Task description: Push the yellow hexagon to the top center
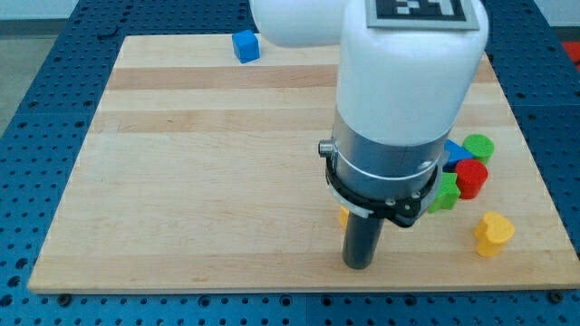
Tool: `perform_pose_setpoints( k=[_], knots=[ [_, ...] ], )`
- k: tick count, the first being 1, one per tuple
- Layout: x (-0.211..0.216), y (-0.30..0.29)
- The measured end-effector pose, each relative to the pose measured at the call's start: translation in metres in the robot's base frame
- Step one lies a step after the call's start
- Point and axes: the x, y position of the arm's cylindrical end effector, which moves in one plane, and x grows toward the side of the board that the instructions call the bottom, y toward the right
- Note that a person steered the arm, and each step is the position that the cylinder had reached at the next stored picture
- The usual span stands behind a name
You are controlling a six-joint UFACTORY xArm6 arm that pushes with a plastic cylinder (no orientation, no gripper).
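A small sliver of a yellow block (343,215) shows just left of my rod, above my tip; the arm hides the rest, so I cannot make out its shape. My tip (359,266) rests on the board near the view's bottom, right of centre. A second yellow block (494,233) with a rounded, notched outline sits at the view's lower right, well apart from the tip. The arm's white and grey body (399,109) covers the middle right of the board.
A blue cube (245,45) sits near the board's top edge at the view's left. A cluster lies right of the arm: a green cylinder (478,147), a red cylinder (471,177), a green block (445,192) and a partly hidden blue block (451,151).
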Motion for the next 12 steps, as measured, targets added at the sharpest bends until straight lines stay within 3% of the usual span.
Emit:
perform_pose_setpoints(
  k=[3,5,7,9,11,12],
  knots=[
    [-0.066,-0.022],
    [-0.017,-0.019],
    [-0.050,0.002],
    [-0.094,-0.034],
    [-0.065,-0.011],
    [-0.071,0.010]
  ],
)
